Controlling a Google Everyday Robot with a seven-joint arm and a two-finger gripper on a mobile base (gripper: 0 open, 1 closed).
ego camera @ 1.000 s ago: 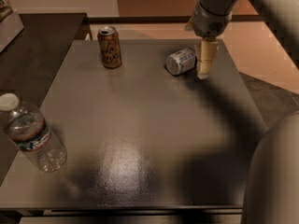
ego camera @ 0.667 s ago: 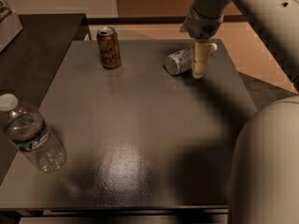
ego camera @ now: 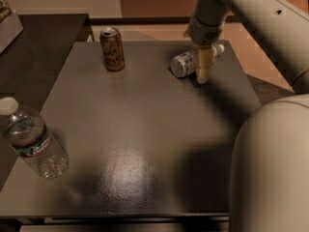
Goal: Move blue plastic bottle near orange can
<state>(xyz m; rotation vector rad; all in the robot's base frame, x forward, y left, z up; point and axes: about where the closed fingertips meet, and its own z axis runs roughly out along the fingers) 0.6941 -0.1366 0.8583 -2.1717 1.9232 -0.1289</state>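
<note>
The blue plastic bottle [ego camera: 184,63] lies on its side at the far right of the dark table [ego camera: 145,129], its white cap pointing right. The orange can [ego camera: 112,49] stands upright at the far left-centre, well apart from the bottle. My gripper [ego camera: 203,70] hangs down from the arm at the top right. It reaches to a little above the table in front of the bottle's middle and covers part of the bottle.
A larger clear water bottle [ego camera: 32,140] with a dark label stands near the table's front left edge. A darker counter [ego camera: 34,47] adjoins the table on the left. My arm's pale body [ego camera: 270,168] fills the lower right.
My gripper has moved a little to the left, from in front of the bottle's neck end to in front of its middle. The bottle and the can have not moved.
</note>
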